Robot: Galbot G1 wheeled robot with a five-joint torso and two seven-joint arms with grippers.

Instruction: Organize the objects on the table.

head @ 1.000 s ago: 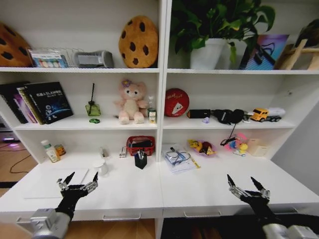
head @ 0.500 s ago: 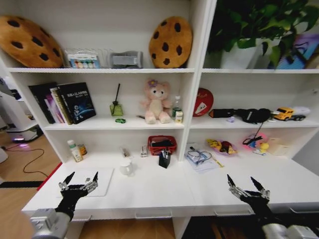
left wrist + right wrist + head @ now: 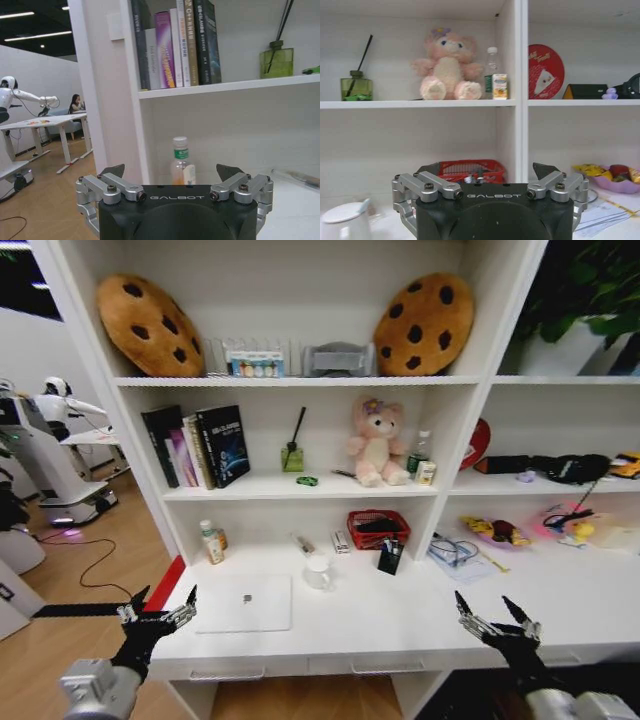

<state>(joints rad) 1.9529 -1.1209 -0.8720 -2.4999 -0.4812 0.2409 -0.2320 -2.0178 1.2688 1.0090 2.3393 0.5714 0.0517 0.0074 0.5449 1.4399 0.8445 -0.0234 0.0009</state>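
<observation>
While both arms hang low at the front edge of the long white surface (image 3: 400, 625), your left end effector (image 3: 158, 606) sits at the surface's left end with its fingers spread wide and nothing between them. Your right end effector (image 3: 498, 613) hovers over the front edge further right, fingers equally splayed and empty.

Just ahead and to the right of your left end effector lies the slim silver laptop (image 3: 246, 602), closed and flat on the surface. Beyond it stands a small white cup (image 3: 318, 572), and further right a black pen holder (image 3: 389, 558) with pens, in front of a red mesh basket (image 3: 377, 528).

Ahead of your left end effector, against the back wall, stands a clear bottle with a white cap (image 3: 182, 162). Ahead and left of your right end effector lies a sheaf of papers (image 3: 458, 560).
</observation>
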